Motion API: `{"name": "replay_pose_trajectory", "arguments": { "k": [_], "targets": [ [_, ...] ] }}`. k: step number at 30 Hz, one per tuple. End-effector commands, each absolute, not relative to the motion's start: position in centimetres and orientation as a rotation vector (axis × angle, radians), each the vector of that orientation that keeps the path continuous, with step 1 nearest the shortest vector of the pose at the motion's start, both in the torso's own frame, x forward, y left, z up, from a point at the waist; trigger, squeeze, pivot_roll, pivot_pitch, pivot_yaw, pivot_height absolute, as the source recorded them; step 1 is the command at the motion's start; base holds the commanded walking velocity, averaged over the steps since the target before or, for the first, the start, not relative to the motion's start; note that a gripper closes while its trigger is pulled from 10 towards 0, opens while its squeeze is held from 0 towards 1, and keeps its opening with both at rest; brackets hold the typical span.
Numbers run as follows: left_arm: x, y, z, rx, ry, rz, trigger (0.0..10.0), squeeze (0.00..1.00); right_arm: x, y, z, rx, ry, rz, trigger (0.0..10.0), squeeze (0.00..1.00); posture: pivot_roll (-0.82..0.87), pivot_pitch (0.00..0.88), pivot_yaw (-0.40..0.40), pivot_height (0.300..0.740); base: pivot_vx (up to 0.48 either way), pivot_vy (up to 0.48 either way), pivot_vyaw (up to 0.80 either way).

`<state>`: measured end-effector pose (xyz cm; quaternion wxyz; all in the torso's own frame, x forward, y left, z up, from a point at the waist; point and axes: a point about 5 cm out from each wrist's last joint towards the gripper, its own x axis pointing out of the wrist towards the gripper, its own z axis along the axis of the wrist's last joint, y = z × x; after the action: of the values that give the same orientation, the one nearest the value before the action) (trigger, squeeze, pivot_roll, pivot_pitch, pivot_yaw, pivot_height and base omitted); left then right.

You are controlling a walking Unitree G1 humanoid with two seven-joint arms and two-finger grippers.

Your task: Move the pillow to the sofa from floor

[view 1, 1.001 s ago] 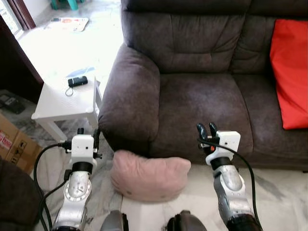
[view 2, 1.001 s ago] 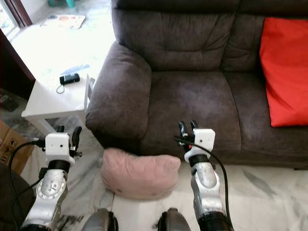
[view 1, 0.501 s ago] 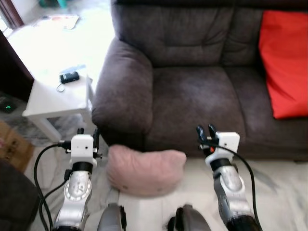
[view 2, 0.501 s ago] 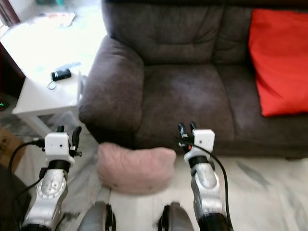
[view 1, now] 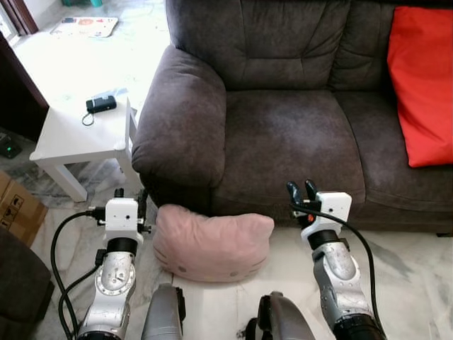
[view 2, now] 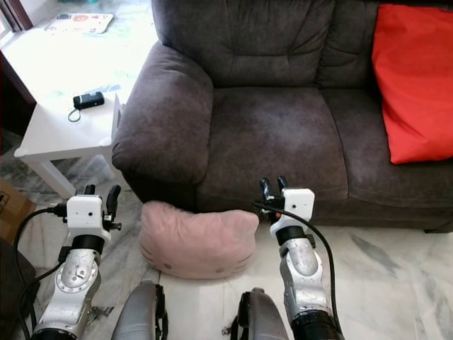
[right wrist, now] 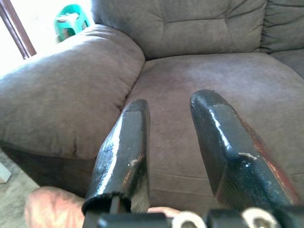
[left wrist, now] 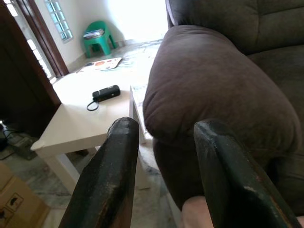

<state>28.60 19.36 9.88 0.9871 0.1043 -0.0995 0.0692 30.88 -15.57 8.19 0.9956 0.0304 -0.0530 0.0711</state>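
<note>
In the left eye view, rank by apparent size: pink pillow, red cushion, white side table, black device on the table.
1. white side table and pink pillow: look alike.
2. red cushion: cut off by the frame, so unsure.
3. black device, smallest.

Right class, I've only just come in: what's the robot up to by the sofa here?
The robot stands facing the brown sofa, with a pink pillow lying on the floor against the sofa's front, between its two arms. The left claw and the right claw are both open and held up on either side of the pillow, touching nothing. The pillow has not been picked up yet. A red cushion sits on the seat, and a white side table stands beside the armrest.
</note>
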Motion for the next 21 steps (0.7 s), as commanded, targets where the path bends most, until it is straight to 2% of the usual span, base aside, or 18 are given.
{"name": "replay_pose_trajectory", "arguments": {
  "k": [1,7,16,21],
  "targets": [
    [28.42,19.54,9.26,0.214,-0.165,0.145,10.0,0.0,30.68,-15.77,7.96,0.064,-0.094,0.134,10.0,0.0,0.06,0.187,-0.005,0.627,0.0,0.0,0.0],
    [28.41,19.5,9.19,0.211,-0.162,0.142,10.0,0.0,30.74,-15.71,7.91,0.065,-0.085,0.138,10.0,0.0,0.06,0.188,-0.006,0.618,0.0,0.0,0.0],
    [28.42,19.46,9.15,0.21,-0.159,0.14,10.0,0.0,30.74,-15.56,7.88,0.066,-0.082,0.148,10.0,0.0,0.06,0.188,-0.006,0.574,0.0,0.0,0.0],
    [28.43,19.37,9.11,0.21,-0.156,0.139,10.0,0.0,30.66,-15.52,7.86,0.059,-0.089,0.153,10.0,0.0,0.06,0.188,-0.007,0.574,0.0,0.0,0.0]
  ]
}}
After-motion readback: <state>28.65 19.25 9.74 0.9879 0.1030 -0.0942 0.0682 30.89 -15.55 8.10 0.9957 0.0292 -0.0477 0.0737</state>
